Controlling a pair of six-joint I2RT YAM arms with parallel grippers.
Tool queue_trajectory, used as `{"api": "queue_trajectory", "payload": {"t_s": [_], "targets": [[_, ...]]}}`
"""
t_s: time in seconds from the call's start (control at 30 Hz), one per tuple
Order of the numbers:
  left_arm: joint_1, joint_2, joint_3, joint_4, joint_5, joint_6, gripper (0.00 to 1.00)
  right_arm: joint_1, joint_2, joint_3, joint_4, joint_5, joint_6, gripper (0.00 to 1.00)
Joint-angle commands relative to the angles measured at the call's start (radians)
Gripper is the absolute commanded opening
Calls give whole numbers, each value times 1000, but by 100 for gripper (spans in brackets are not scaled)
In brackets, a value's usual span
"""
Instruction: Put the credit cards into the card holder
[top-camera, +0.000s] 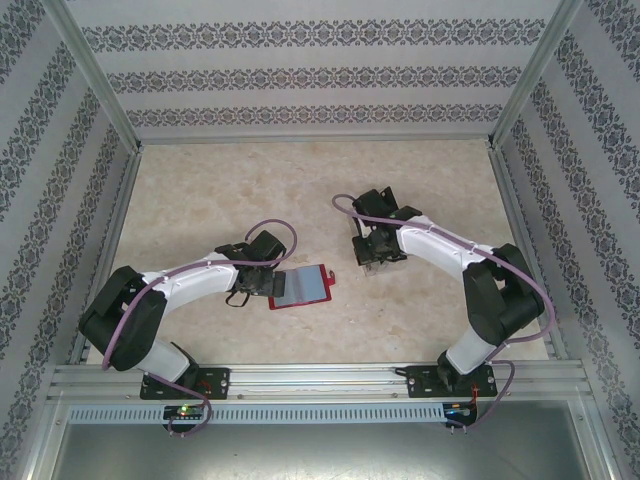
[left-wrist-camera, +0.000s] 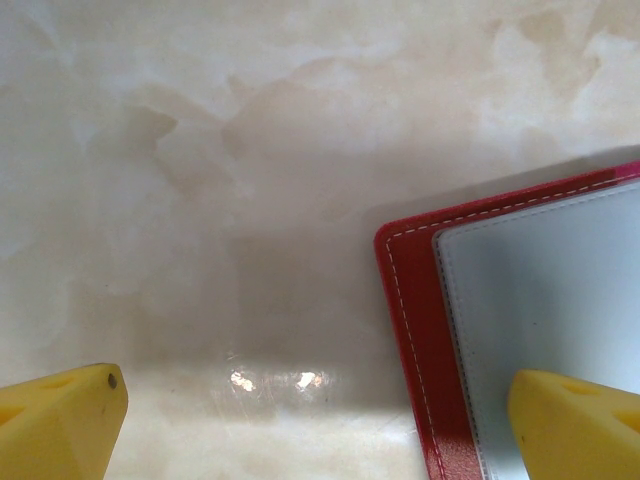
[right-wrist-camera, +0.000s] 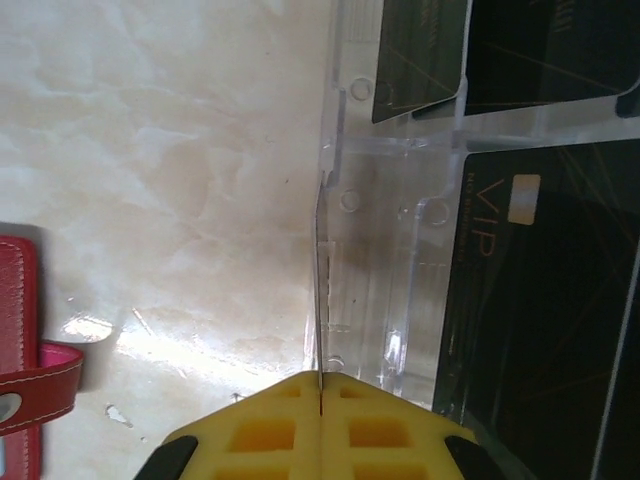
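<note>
The small red leather-like folding wallet is lying open on the pale marbled counter, grey lining facing up, a little left of the middle. The left pincer is hovering low at the wallet's left edge, released, its jaws standing wide. One of its yellow fingertips is sitting over bare counter and the other over the grey lining, with the wallet's red stitched corner lying between them.

To the right and slightly farther off, the clear plastic slotted stand is resting on the counter, apart from the wallet. The thin black rectangular cards are lying in its compartments, one showing gold VIP lettering and a small pale mark. The right pincer is hanging over the stand's left rim, clenched, its yellow pads pressing together. A thin pale edge is running up from the seam between them; I cannot tell whether it is pinched there or is just the stand's wall. The wallet's clasp tab is poking out toward the stand.
</note>
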Motion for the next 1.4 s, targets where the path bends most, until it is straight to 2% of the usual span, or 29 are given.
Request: {"api": "queue_trajectory", "payload": {"t_s": [0.0, 0.27, 0.4, 0.6, 0.7, 1.0, 1.37], "targets": [[-11, -5, 24, -15, -20, 9, 98, -9, -60, 43, -22, -59, -8, 0], [-10, -2, 40, -27, -24, 14, 98, -8, -171, 77, -40, -106, 22, 0], [-10, -10, 53, -44, -48, 12, 98, -9, -241, 58, 0, -187, 86, 0], [-10, -33, 71, -78, -79, 25, 99, 6, -334, -107, 251, -375, 297, 0], [-11, -26, 77, -94, -78, 42, 99, 28, -349, -198, 386, -419, 388, 0], [-23, -26, 48, -93, -56, 57, 99, 148, -259, -371, 722, -429, 520, 0], [-33, -4, 4, -85, -82, 29, 98, 187, -120, -448, 959, -461, 560, 0]]}}
